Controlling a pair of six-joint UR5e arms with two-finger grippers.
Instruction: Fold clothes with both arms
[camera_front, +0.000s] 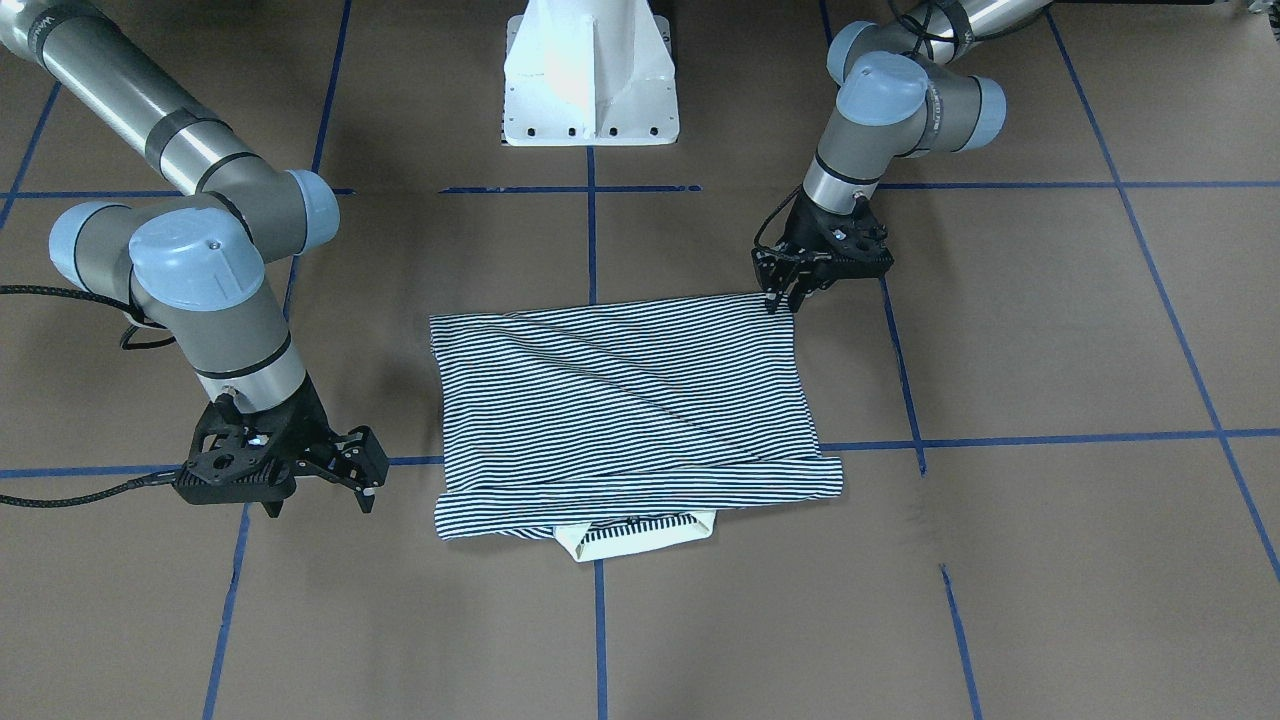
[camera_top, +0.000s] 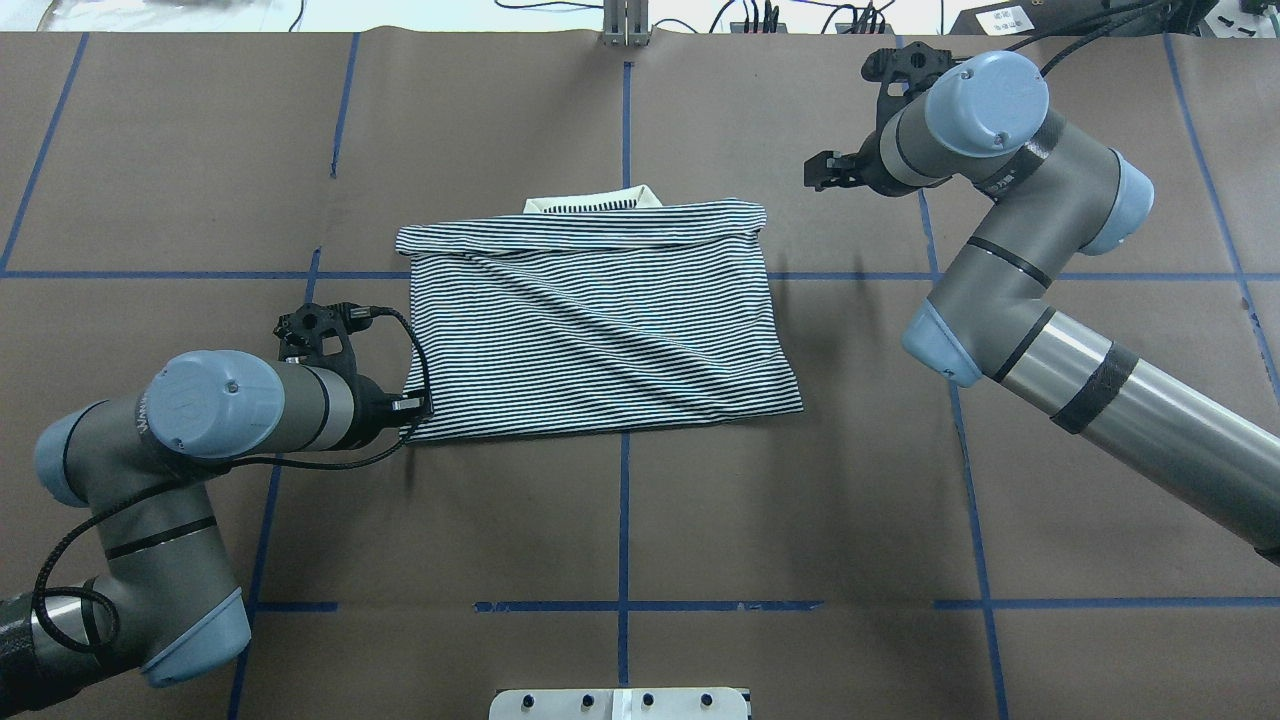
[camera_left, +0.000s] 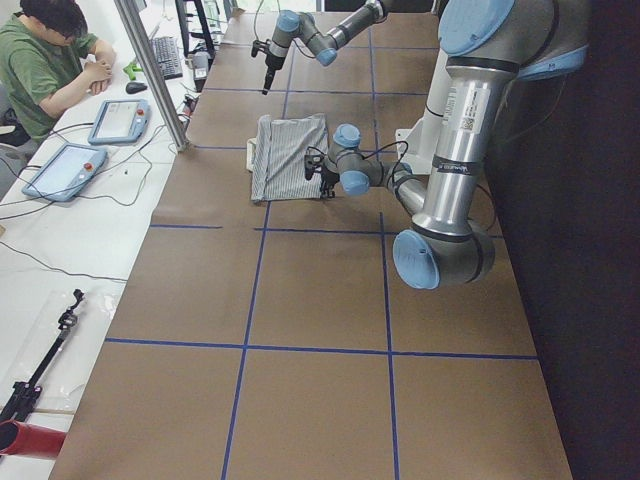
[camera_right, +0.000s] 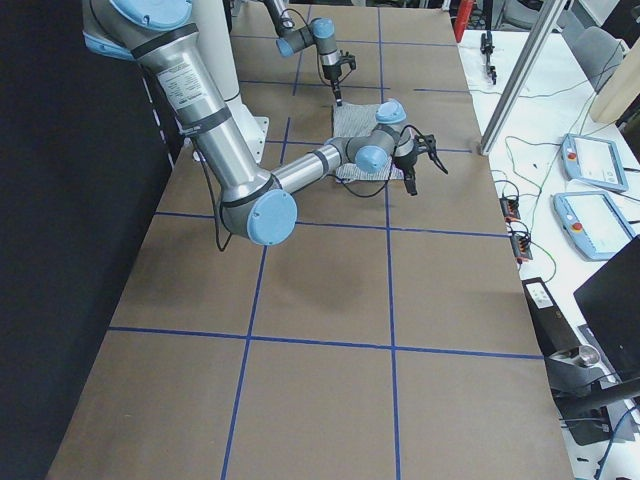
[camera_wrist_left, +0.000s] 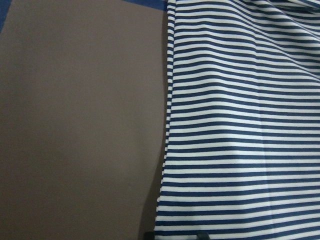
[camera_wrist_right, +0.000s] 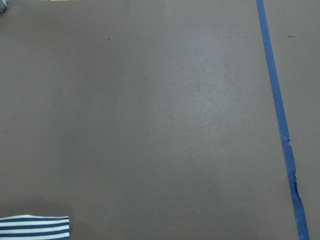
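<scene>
The navy-and-white striped polo shirt lies folded into a flat rectangle mid-table. Its cream collar sticks out at the far edge. My left gripper is down at the shirt's near left corner, jaws close together on the cloth edge. The left wrist view shows the striped cloth flat and close. My right gripper is open and empty above the table, off the shirt's far right side. The right wrist view shows only a shirt corner.
The white pedestal base stands at the table's near edge. Blue tape lines cross the brown table. A seated operator, teach pendants and a metal post are beyond the table's far edge.
</scene>
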